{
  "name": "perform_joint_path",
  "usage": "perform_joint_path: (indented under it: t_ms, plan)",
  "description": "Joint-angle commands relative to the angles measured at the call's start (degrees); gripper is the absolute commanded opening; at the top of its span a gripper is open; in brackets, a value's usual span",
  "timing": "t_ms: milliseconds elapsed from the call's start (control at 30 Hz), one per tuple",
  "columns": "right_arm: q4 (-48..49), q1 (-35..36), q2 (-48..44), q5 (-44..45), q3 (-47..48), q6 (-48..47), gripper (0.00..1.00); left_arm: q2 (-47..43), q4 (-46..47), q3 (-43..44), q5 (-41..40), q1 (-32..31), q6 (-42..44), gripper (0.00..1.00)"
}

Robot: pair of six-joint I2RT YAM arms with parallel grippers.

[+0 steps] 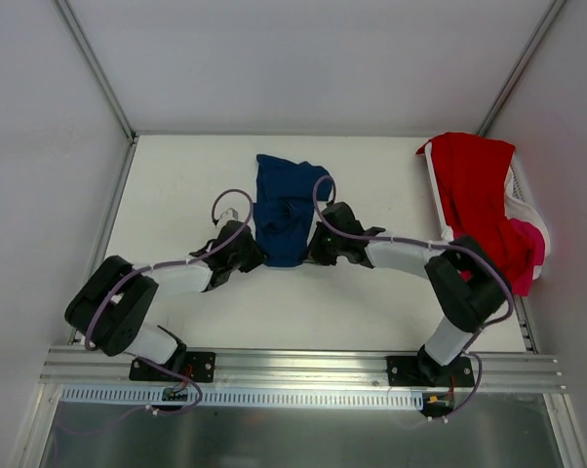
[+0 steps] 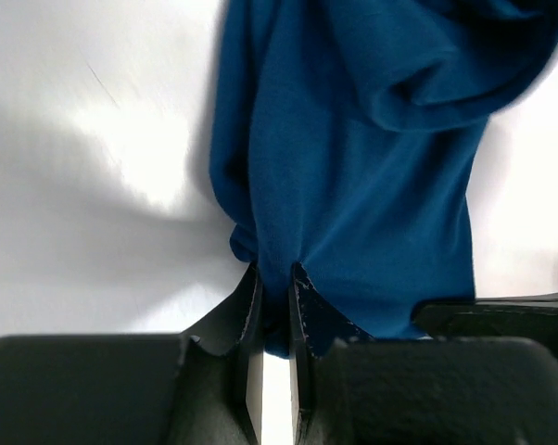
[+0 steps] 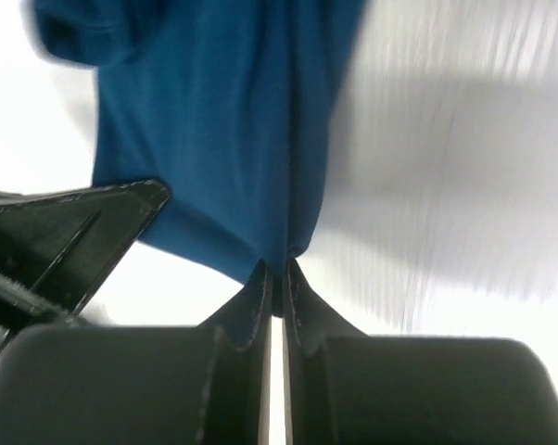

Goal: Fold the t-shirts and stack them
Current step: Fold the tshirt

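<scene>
The navy blue t-shirt lies crumpled in a narrow strip at the middle of the table, its print hidden. My left gripper is shut on its near left corner. My right gripper is shut on its near right corner. The blue cloth shows in both wrist views. The red t-shirt hangs over the basket at the right, with the bright pink one under it at the basket's near end.
The white plastic basket stands at the table's right edge. Grey walls close in the white table at left, back and right. The arms' metal rail runs along the near edge.
</scene>
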Motion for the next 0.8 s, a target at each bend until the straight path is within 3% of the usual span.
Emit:
perform_joint_path:
  t_ms: [0,300,400,767]
  plan:
    - [-8.4,3.1,-10.2,6.8,-1.8,-0.3,0.01,-8.6,-11.0,-0.4,0.4,-2.6,3.1,0.0]
    - [-20.6,10.7,-23.6,16.0,-1.3,0.5,0.0,-28.5,-25.7,1.4,-0.1,-6.2,3.8,0.01]
    - [-23.5,12.1,-24.9,18.0,-0.4,1.0,0.01,-32.0,-27.3,3.2,-0.7,-6.1,6.4,0.07]
    - [-30.9,12.0,-22.1,28.4,10.7,-3.1,0.01,-20.3,-29.2,20.0,-5.4,-6.0,13.3,0.07]
